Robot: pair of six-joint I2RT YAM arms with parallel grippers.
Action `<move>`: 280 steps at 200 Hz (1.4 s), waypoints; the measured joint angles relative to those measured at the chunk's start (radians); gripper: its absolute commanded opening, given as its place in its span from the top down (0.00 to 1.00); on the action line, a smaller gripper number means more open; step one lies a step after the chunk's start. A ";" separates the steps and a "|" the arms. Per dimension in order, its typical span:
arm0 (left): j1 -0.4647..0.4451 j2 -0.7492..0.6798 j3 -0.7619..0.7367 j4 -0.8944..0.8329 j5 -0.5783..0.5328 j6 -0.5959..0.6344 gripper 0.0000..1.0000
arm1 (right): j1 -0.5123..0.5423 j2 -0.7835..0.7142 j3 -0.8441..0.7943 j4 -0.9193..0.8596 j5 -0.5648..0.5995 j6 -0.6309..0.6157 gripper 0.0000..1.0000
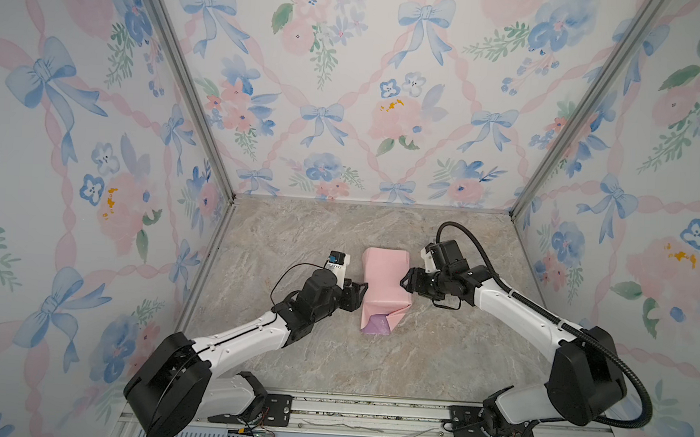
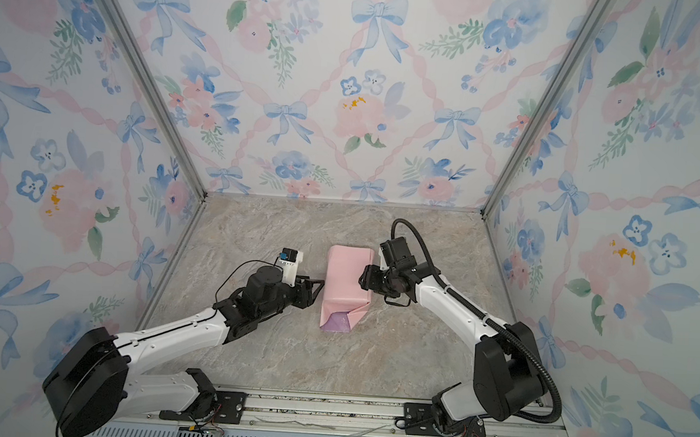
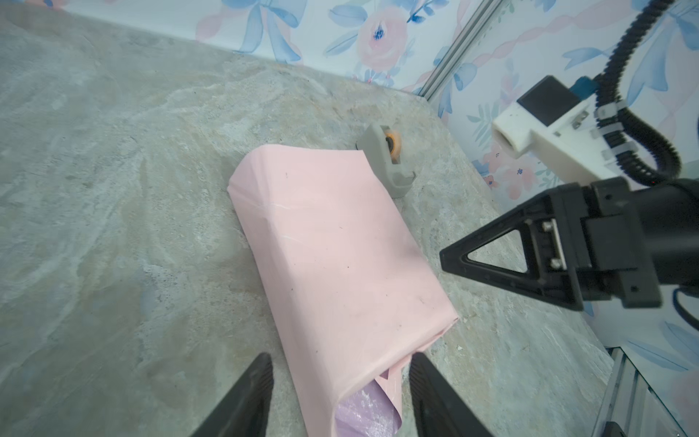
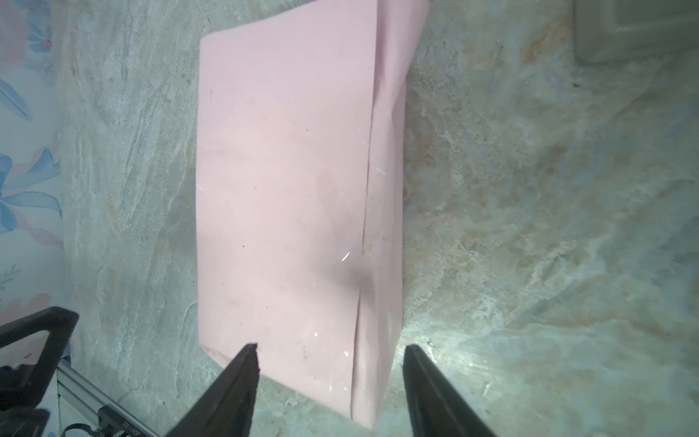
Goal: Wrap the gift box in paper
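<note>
Left gripper (image 1: 359, 295): jaws apart, nothing pinched, tips just beside the left long side of the parcel near its open end. In the left wrist view the loose flap sits between the spread fingers (image 3: 249, 393) with no visible clamp. Right gripper (image 1: 403, 282): likewise released, tips at the right long side; contact cannot be resolved. Paper (image 1: 384, 280) lies mid-table (image 1: 297, 241), pink face out, folded over into a long tube, overlap seam running along the top in the right wrist view. Gift box not visible, presumably inside the wrap; which stretch of the tube it fills I cannot tell. Near end open, lilac inner face showing, flaps crumpled. Tape dispenser (image 3: 386, 159) just beside the far corner on the right arm's side. Handling judgement: sheet is thin, light, creases readily and probably slides on the smooth top. Box should be stiff, so pressing over it is safe, while hollow ends would collapse. Best hold: flap edges at the open end, other gripper pressing the seam against unrolling.
</note>
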 measured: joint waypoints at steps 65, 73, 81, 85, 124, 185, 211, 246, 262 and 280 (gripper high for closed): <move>-0.010 -0.123 -0.153 0.024 -0.039 0.043 0.38 | 0.004 -0.037 0.015 -0.052 0.008 -0.033 0.35; -0.013 -0.123 -0.157 0.027 -0.036 0.050 0.38 | 0.008 -0.038 0.015 -0.051 0.012 -0.037 0.35; -0.017 -0.122 -0.163 0.032 -0.031 0.056 0.38 | 0.009 -0.038 0.015 -0.051 0.016 -0.039 0.35; -0.021 -0.121 -0.165 0.035 -0.028 0.058 0.38 | 0.011 -0.038 0.015 -0.051 0.017 -0.042 0.35; -0.061 -0.051 -0.185 0.097 -0.021 0.074 0.39 | 0.013 -0.030 0.014 -0.045 0.023 -0.058 0.35; -0.143 0.161 -0.165 0.163 -0.032 0.072 0.43 | 0.040 0.074 0.015 -0.034 0.023 -0.064 0.36; -0.156 0.213 -0.152 0.173 -0.044 0.064 0.48 | 0.051 0.083 0.014 -0.032 0.027 -0.061 0.36; -0.162 0.263 -0.132 0.197 -0.068 0.049 0.51 | 0.061 0.092 0.012 -0.012 0.026 -0.056 0.37; -0.165 0.290 -0.121 0.210 -0.082 0.044 0.54 | 0.064 0.103 0.005 -0.003 0.026 -0.054 0.38; -0.169 0.320 -0.105 0.221 -0.093 0.039 0.56 | 0.071 0.108 -0.010 0.001 0.026 -0.049 0.39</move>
